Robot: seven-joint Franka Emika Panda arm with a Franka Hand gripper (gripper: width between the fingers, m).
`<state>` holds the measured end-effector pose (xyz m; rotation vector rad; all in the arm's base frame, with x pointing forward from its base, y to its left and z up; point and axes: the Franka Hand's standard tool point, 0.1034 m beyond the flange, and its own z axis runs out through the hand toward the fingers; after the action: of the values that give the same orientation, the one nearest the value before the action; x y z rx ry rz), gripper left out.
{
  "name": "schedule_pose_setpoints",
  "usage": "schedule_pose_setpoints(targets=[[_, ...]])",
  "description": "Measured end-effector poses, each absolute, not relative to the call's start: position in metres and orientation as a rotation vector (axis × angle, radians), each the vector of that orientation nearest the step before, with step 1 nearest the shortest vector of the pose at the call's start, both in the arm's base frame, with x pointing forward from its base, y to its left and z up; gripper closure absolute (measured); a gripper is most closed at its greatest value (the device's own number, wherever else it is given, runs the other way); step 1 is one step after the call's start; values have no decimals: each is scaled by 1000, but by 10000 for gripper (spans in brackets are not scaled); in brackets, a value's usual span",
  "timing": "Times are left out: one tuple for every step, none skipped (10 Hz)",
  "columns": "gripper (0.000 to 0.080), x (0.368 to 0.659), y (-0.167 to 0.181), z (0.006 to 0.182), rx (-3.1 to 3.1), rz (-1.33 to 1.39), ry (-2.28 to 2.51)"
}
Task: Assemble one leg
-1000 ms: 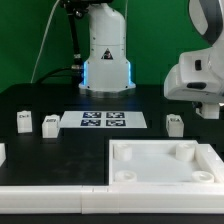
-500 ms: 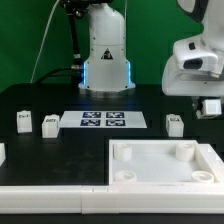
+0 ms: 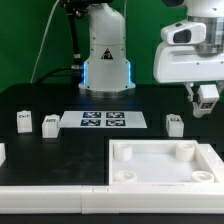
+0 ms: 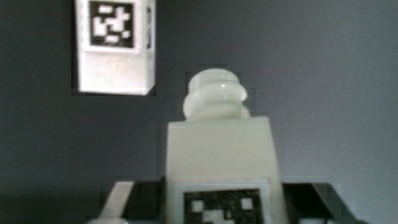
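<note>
My gripper [image 3: 206, 104] hangs in the air at the exterior view's right, shut on a leg [image 3: 207, 96]. In the wrist view the gripper [image 4: 222, 203] clamps this white leg [image 4: 222, 145] between both fingers, with its marker tag near the jaws and its rounded peg end pointing away. Another leg [image 3: 174, 124] stands on the black table below and to the left of the gripper, and a leg also shows in the wrist view [image 4: 116, 45]. Two more legs [image 3: 23, 121] [image 3: 50, 125] stand at the left.
The large white tray-like piece [image 3: 120, 170] with corner sockets lies at the front. The marker board [image 3: 103, 121] lies mid-table. The robot base [image 3: 105, 50] stands behind it. A white part [image 3: 2, 153] shows at the left edge.
My gripper has risen and moved toward the exterior view's left, carrying the leg with it. The parts on the table have not moved.
</note>
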<state>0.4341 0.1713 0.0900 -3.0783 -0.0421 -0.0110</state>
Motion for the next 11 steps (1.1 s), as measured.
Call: schedule_pose_setpoints(targets=[[514,437,155,94,-3067,-120,-39],[514,436,141,95,-3081,-63,-55],[514,453,125,103,-3077,-84,-72],[514,461,115,108,-3077,-109,-69],[514,458,117,107,-3077,-104,-70],[514,458,118,106,-3077,-103,-76],[514,458,117,106,-3077,-103,-74],[514,458,117,106,-3077,-102,-74],[514,460,117,105,-3077,-102,-84],[514,480,120,106,-3069,-122,-124],[514,505,125,110,-3061,-134,-120]])
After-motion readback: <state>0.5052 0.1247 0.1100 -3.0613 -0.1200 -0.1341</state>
